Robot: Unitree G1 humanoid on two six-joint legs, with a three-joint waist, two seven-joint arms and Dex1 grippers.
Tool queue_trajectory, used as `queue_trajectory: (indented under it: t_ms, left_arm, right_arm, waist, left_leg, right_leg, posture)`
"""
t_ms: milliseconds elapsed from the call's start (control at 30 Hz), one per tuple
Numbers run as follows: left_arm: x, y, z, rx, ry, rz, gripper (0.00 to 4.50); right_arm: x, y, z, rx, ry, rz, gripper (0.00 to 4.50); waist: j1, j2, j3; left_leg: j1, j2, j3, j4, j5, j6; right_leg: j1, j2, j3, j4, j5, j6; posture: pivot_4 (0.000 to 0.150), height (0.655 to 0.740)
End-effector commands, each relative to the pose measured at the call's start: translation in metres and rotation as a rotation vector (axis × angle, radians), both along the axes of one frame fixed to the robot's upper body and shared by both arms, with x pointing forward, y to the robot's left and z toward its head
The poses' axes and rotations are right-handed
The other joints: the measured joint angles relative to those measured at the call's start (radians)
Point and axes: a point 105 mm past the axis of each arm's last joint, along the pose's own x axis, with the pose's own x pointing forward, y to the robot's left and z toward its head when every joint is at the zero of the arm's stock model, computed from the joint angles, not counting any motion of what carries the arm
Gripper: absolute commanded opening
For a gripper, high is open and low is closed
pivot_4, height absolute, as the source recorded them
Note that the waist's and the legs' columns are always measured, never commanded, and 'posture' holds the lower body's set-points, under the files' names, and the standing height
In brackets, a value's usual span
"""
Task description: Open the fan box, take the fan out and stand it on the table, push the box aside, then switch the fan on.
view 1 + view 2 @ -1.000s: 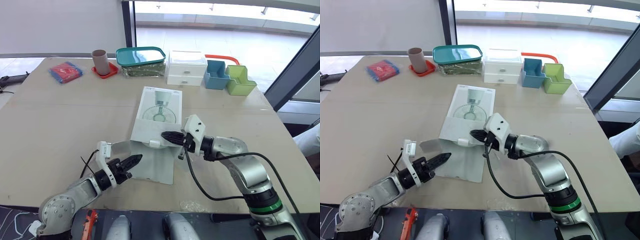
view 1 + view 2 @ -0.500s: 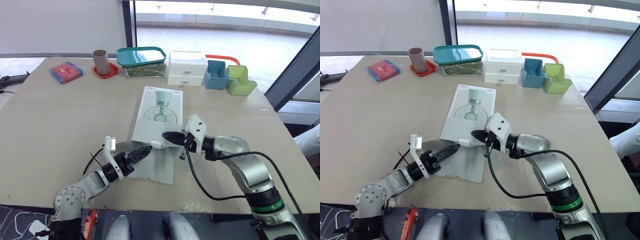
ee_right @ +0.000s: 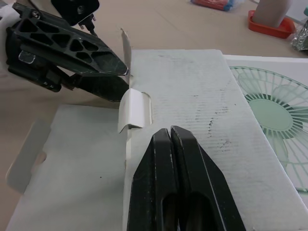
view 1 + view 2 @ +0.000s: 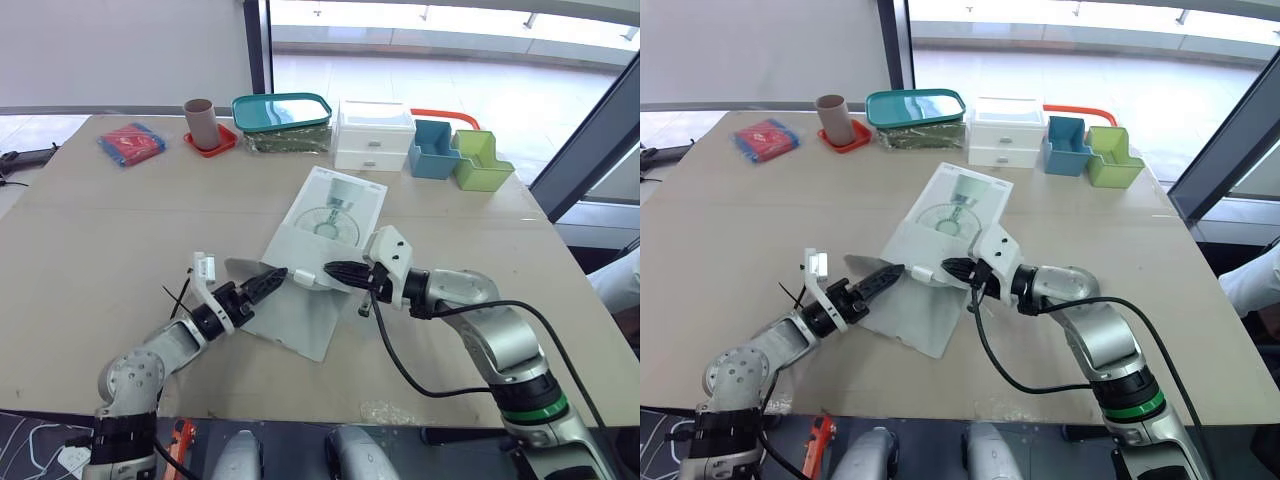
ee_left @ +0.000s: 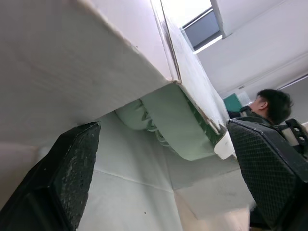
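1. The fan box [image 4: 325, 235] is a flat white cardboard box with a round green fan drawn on its top. It lies turned at a slant on the smooth tan surface [image 4: 120, 220].
2. The near end of the box is open. Its big flap [image 4: 290, 325] is thin and lies flat on the surface in front of that end.
3. A small white tab [image 3: 134, 110] curls up at the edge of the open end.
4. The fan [image 5: 163, 120] is inside the box. A pale green, rounded bit of it with little ridges shows in the open end.
5. The left gripper [image 4: 272, 277] is at the open end, over the flap. Its two black bumpy fingers [image 5: 72, 163] are spread wide apart and hold nothing.
6. The right gripper [image 4: 332, 270] is over the top of the box, right by the curled tab. Its two black pointed fingers [image 3: 159, 163] are pressed together with nothing between them.
7. Past the far end of the box stand a brown cup [image 4: 199, 122], a teal lid [image 4: 281, 111], white drawers [image 4: 374, 135], a blue bin [image 4: 433, 150] and a green bin [image 4: 480, 160]
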Motion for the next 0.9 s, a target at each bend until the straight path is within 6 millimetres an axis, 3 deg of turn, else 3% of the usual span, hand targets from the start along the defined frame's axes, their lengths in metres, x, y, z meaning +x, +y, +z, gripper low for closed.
queue_trajectory:
  t_ms: [33,300,467,800,900]
  left_arm:
    - [-0.001,-0.001,0.007,-0.024,-0.035,-0.017,4.45]
    - [-0.028,-0.025,-0.013,-0.077,0.089,-0.139,4.45]
    - [-0.011,-0.022,-0.018,-0.104,0.137,-0.022,4.45]
    - [-0.002,-0.030,-0.018,-0.028,0.112,-0.035,4.45]
    - [-0.007,-0.030,-0.019,0.012,0.097,-0.063,4.45]
  right_arm:
    - [-0.001,0.001,0.001,-0.010,-0.005,0.004,0.00]
    - [-0.003,0.000,-0.001,-0.017,0.001,0.002,0.00]
    - [-0.006,0.001,-0.003,-0.016,0.007,0.001,0.00]
    - [-0.004,0.001,-0.003,-0.012,0.005,-0.006,0.00]
    - [-0.006,0.001,-0.004,-0.016,0.008,-0.004,0.00]
  waist:
    - [0.000,0.000,0.000]
    - [0.000,0.000,0.000]
    - [0.001,0.000,0.000]
    - [0.000,0.000,0.000]
    - [0.000,0.000,0.000]
  left_leg:
    - [0.000,0.000,0.000,0.000,0.000,0.000]
    - [0.000,0.000,0.000,0.000,0.000,0.000]
    - [0.000,0.000,0.000,0.000,0.000,0.000]
    - [0.000,0.000,0.000,0.000,0.000,0.000]
    - [0.000,0.000,0.000,0.000,0.000,0.000]
  right_leg:
    - [0.000,0.000,0.000,0.000,0.000,0.000]
    - [0.000,0.000,0.000,0.000,0.000,0.000]
    - [0.000,0.000,0.000,0.000,0.000,0.000]
    - [0.000,0.000,0.000,-0.001,0.000,0.000]
    - [0.000,0.000,0.000,-0.001,0.000,0.000]
  posture:
    - [0.150,0.7400]
    - [0.150,0.7400]
    - [0.150,0.7400]
    - [0.150,0.7400]
    - [0.150,0.7400]
